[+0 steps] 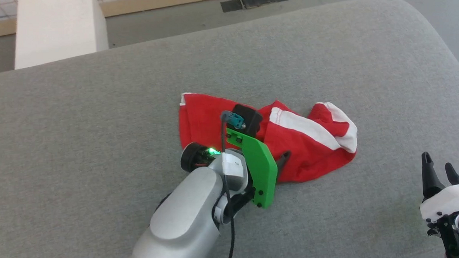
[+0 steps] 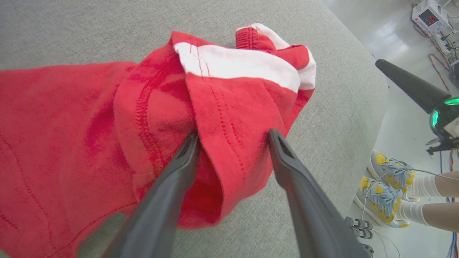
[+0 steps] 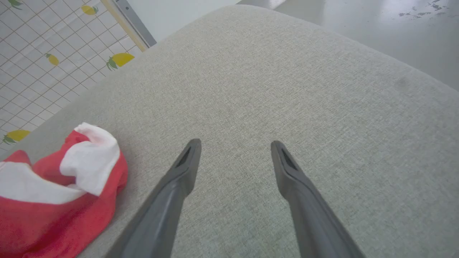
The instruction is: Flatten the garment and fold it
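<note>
Shorts [image 1: 311,141] of bright red thin fabric with a white side stripe [image 1: 303,127] lie bunched near the middle of the grey fabric-covered surface [image 1: 98,131], and neither stage of the task is complete. In the head view the portion on the robot's left lies fairly flat, while the portion on the right is heaped and turned over on itself, with the stripe twisted across the top. No clean fold line, aligned edge or stacked layer shows, so the shorts are judged unflattened and unfolded. The left end effector [image 2: 233,138] is released: in the left wrist view its two dark fingers [image 2: 179,168] stand wide apart and straddle a raised ridge of red cloth, tips against the fabric, with nothing clamped. The right end effector [image 1: 437,162] is likewise released and empty; it hovers over bare surface well apart from the shorts, which appear at the lower left of the right wrist view. Remaining work, as a judgement: grasp the bunched side, draw it outward until both legs and the waistband lie flat, smooth the wrinkles, then fold the shorts over on themselves.
</note>
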